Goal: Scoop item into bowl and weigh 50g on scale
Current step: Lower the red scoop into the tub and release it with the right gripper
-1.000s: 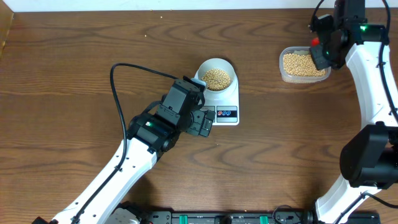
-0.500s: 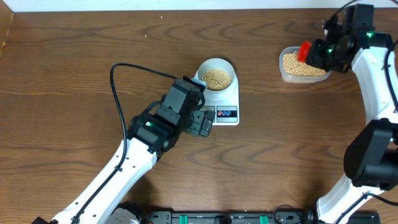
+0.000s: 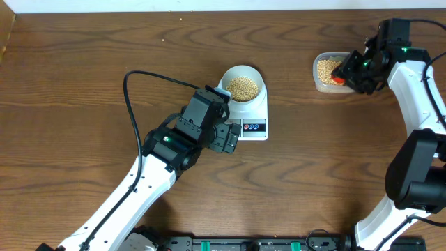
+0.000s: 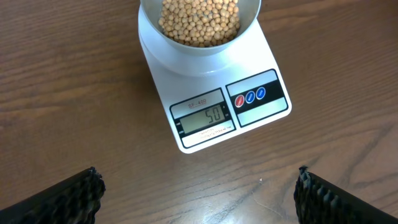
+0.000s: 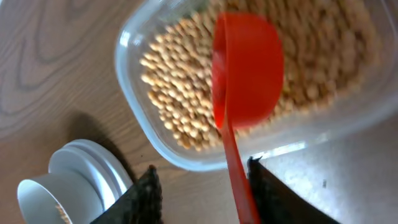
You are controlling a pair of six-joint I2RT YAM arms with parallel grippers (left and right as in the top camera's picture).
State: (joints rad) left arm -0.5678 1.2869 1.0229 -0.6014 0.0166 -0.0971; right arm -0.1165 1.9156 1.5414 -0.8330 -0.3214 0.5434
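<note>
The pale bowl point(image 3: 227, 75) point(image 4: 149, 34) stands on the white scale point(image 3: 259, 111) point(image 4: 264, 59), holding a heap of tan beans point(image 3: 243, 88) point(image 4: 199, 18). The scale's display point(image 4: 206, 121) reads 50. My left gripper point(image 3: 227, 137) point(image 4: 198, 171) hovers open just in front of the scale, nothing between its fingers. At the far right, a red scoop point(image 3: 337, 79) point(image 5: 249, 68) lies tilted over the beans in the clear tub point(image 3: 320, 84) point(image 5: 134, 106). My right gripper point(image 3: 354, 70) point(image 5: 202, 165) is open around the scoop's handle, which leans against one finger only.
The left arm's black cable point(image 3: 132, 80) loops over the table to the left of the scale. The tub sits near the table's back right corner, with the right arm point(image 3: 418, 104) running along the right edge.
My right gripper swung down and leftward over the tub with the scoop, then its jaws parted off the handle. The left arm, bowl and scale have not moved.
</note>
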